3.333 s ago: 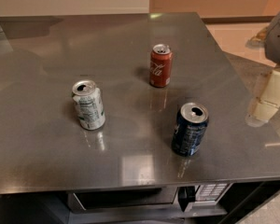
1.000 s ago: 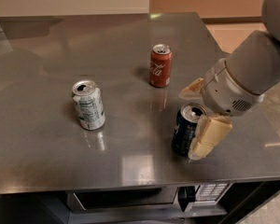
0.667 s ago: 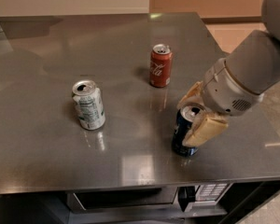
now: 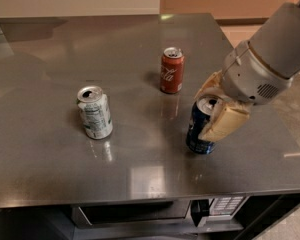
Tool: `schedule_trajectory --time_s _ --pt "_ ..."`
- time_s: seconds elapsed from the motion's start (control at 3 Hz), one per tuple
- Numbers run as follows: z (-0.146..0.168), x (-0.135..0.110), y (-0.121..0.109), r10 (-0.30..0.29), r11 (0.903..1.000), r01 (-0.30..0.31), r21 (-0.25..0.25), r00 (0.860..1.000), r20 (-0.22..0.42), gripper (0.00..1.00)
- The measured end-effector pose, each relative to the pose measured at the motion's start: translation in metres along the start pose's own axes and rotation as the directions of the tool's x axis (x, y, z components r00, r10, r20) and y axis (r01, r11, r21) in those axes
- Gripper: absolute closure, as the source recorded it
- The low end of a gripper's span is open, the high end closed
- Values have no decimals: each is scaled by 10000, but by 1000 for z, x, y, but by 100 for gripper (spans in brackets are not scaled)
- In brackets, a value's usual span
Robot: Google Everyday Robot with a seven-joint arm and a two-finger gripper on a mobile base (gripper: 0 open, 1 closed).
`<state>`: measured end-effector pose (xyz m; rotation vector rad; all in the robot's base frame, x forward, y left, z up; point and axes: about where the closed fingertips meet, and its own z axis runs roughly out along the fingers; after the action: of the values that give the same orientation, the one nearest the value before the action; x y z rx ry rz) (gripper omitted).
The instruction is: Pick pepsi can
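The pepsi can [image 4: 195, 133], dark navy with a silver top, is held in my gripper at the right front of the steel table. My gripper [image 4: 205, 115] comes down from the right and straddles the can's upper part. One cream finger [image 4: 224, 124] lies against its near right side, the other [image 4: 208, 86] sits just behind its top. The jaws have closed around the can.
A red cola can [image 4: 171, 70] stands just behind and left of the pepsi can. A white-and-green can [image 4: 94, 112] stands at the left middle. The table's right edge is close to my arm [image 4: 270, 59]. A microwave [image 4: 140, 214] sits under the table front.
My gripper came in from the right and moved onto the pepsi can, its fingers now on either side of the can's top. The pepsi can has shifted a little; the other cans have not moved.
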<state>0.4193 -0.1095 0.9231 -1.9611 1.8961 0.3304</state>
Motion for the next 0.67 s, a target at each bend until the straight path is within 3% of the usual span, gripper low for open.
schedule_trajectory --time_s 0.33,0.67 --pt "-18 -9 -9 -77 9999 79 -142 9999 94 100" --pt "-44 -22 -28 -108 9994 112 -338 9999 133 100"
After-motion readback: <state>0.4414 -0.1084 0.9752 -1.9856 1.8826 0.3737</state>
